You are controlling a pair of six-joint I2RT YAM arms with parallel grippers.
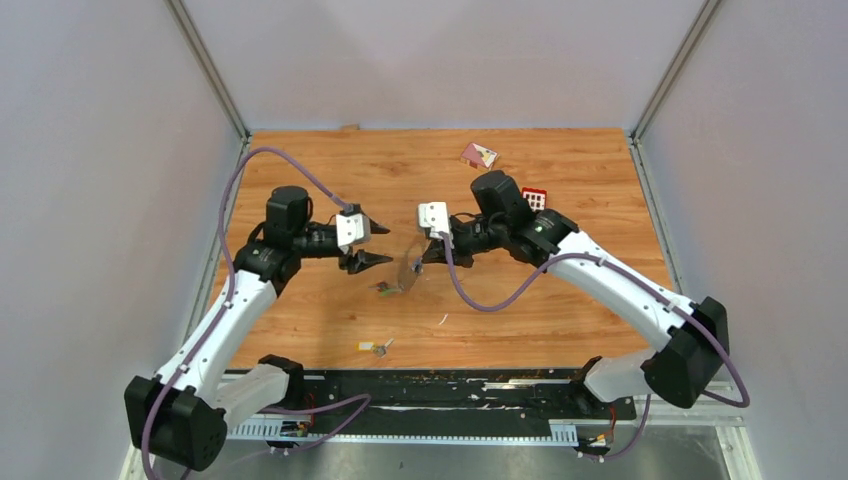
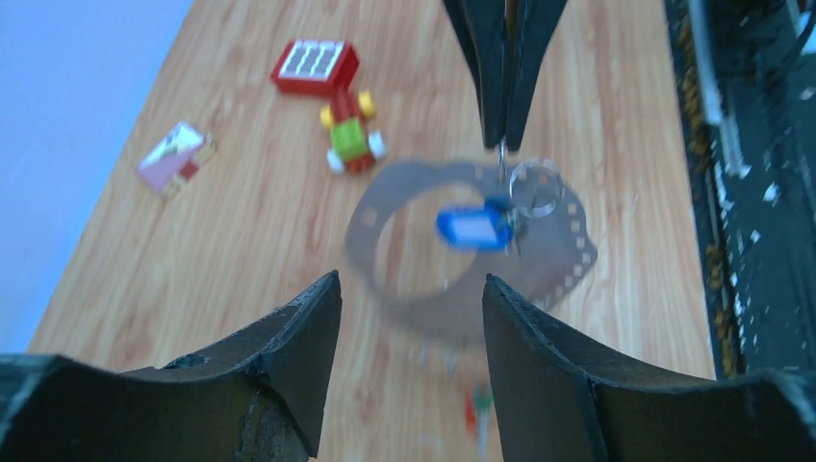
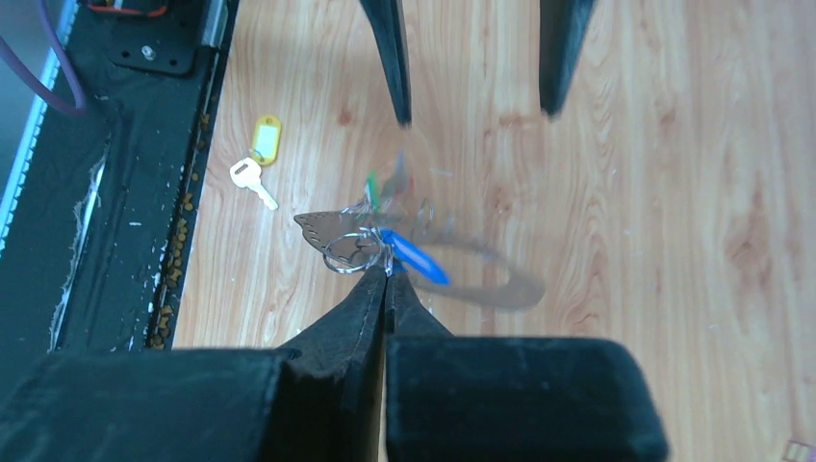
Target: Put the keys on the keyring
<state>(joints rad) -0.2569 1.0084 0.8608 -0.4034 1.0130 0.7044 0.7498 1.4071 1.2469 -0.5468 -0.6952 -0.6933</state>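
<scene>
My right gripper [image 1: 425, 258] [image 3: 387, 273] is shut on the rim of the keyring [image 1: 408, 272] [image 2: 370, 226] [image 3: 500, 289], a wide grey loop that hangs from it above the table. A blue-tagged key [image 2: 471, 229] [image 3: 416, 257] and a small wire ring [image 2: 536, 188] hang at that pinch. My left gripper [image 1: 386, 243] [image 2: 412, 279] stands open and empty just left of the loop, facing it. A yellow-tagged key [image 1: 372, 347] [image 3: 252, 175] lies near the front edge. A red and green thing hangs from the loop's lower end, blurred.
A red block with a white grid [image 1: 534, 198] [image 2: 314, 65], a small toy car [image 2: 350, 135] and a pink card [image 1: 478, 154] [image 2: 175, 157] lie toward the back right. A black rail [image 1: 430, 385] runs along the near edge.
</scene>
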